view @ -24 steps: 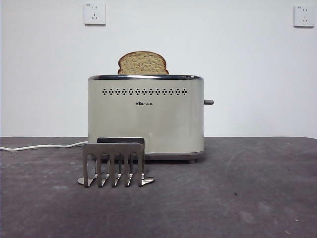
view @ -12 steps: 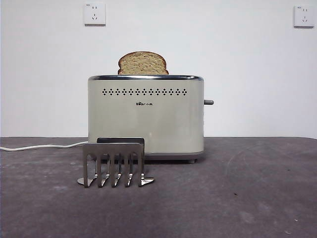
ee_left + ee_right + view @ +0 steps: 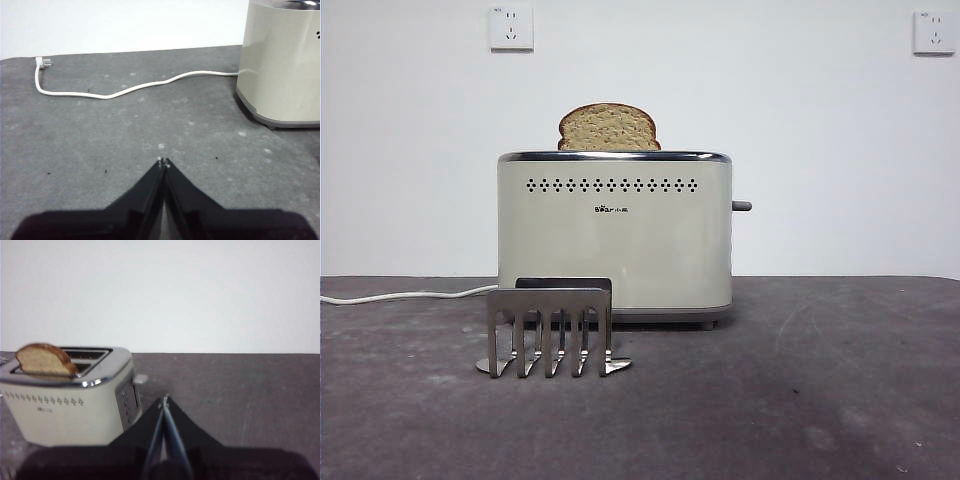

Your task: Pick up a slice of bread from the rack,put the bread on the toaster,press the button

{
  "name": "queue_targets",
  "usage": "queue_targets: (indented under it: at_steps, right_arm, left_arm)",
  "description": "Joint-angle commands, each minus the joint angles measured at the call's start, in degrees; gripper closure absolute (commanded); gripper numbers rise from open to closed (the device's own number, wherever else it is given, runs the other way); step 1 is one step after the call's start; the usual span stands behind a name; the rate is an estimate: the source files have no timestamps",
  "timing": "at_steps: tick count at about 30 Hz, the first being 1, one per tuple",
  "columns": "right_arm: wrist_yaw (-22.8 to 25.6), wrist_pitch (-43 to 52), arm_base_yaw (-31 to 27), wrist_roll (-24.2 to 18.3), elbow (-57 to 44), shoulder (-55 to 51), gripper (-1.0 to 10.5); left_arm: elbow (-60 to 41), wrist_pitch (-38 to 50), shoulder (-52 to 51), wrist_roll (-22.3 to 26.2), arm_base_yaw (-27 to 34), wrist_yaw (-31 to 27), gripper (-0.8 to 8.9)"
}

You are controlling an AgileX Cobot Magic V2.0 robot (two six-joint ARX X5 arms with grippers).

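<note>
White wall behind, dark grey counter (image 3: 820, 400) below, and two wall sockets up high: one (image 3: 511, 28) at upper left of the frame, the other (image 3: 932, 32) at upper right. From the left edge, a white power cord (image 3: 410, 295) snakes in along the counter toward the toaster; the left wrist view shows its plug (image 3: 42, 62) lying loose, so the toaster looks unplugged. Next, low in the foreground, the toast rack (image 3: 551, 328) stands empty on its flat feet, prongs upright, just in front of the toaster's lower left corner. Centre frame, the cream-and-steel toaster (image 3: 615, 235), and there's the slice of bread (image 3: 609, 128) sitting upright in a slot, its rounded top poking above the chrome rim. It rides that high, I'd say, because nothing has been pressed down. On the toaster's right side the small grey lever (image 3: 742, 206) sticks out, still up by the look of it. No arm shows in the front view. The left pincer (image 3: 163, 162) hangs over bare counter off the toaster's cord end, jaws together, holding nothing. The right pincer (image 3: 163, 399) is also closed and empty, aimed near the lever end. Only the press appears left, and the right arm is better placed for it.
</note>
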Motion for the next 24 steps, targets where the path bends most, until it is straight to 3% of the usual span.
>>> queue_targets:
  at_steps: [1, 8, 24]
  right_arm:
    - [0.31, 1.66, -0.09, 0.61, -6.4, -3.54, 9.5]
    - [4.87, 1.66, -0.11, 0.9, -16.96, -12.68, 9.5]
    - [4.83, 0.28, -0.07, 4.74, -29.07, -21.57, 9.5]
  left_arm:
    - [-0.83, 0.2, -0.15, -0.35, 0.17, 0.31, 8.17]
    - [-0.83, 0.2, -0.15, -0.35, 0.17, 0.31, 8.17]
    - [-0.83, 0.2, -0.15, -0.35, 0.17, 0.31, 8.17]
